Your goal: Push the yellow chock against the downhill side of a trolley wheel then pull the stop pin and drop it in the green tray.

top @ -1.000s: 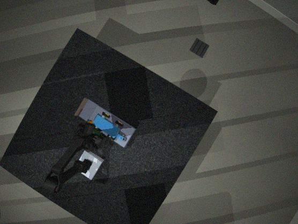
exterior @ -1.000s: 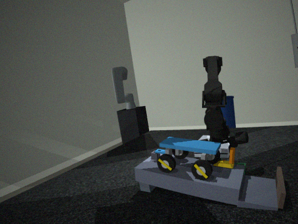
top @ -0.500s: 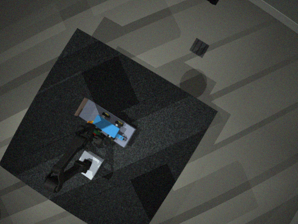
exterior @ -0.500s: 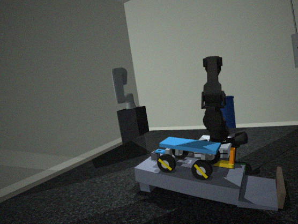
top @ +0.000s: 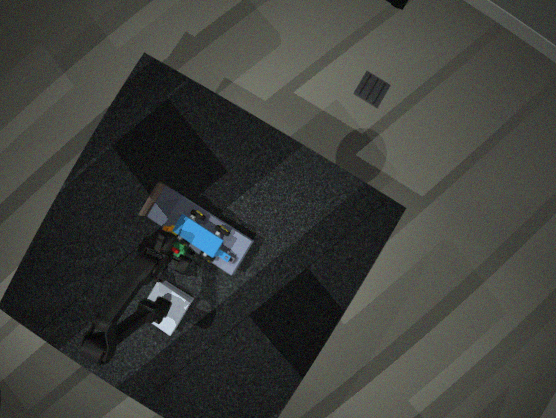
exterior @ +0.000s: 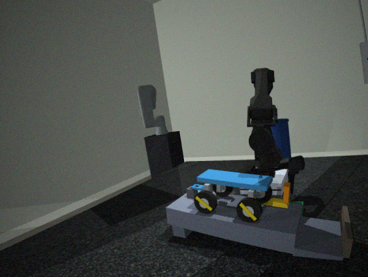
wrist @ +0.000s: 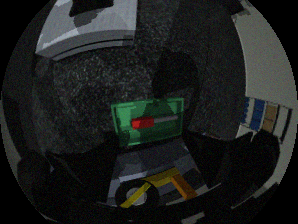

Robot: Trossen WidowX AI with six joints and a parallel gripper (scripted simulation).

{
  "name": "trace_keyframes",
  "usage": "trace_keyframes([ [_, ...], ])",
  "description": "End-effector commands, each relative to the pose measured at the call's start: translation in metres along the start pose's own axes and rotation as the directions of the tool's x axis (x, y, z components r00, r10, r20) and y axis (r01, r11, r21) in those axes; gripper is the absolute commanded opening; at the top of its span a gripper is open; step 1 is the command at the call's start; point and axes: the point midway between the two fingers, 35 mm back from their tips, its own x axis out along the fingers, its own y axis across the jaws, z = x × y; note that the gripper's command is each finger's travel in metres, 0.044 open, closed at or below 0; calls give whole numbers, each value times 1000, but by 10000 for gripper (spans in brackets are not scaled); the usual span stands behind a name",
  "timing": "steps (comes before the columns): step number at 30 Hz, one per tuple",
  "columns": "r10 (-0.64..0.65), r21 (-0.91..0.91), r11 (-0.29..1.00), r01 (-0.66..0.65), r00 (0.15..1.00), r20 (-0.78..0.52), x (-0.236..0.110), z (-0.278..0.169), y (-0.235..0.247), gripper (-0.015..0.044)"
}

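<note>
One trolley [exterior: 235, 179] with a blue deck is sitting on the grey ramp [exterior: 231, 225]; two of its wheels are facing the exterior camera, each crossed by a yellow stripe. One yellow chock [exterior: 276, 203], its orange handle upright, is lying just downhill of the nearer wheel [exterior: 249, 209], though contact cannot be judged. One green tray [wrist: 148, 120] is holding a single item: the red-headed stop pin [wrist: 152, 121], lying flat inside it. One gripper [top: 176, 257] is hanging above the tray, beside the trolley, its jaws spread wide and gripping nothing.
</note>
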Motion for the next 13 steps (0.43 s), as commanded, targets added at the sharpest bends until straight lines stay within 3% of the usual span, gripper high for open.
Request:
trace_keyframes([
  [1,-7,-6,1000,7,1000,-6,-16,0,-3,440],
  [13,-7,-6,1000,7,1000,-6,-49,2,-7,440],
])
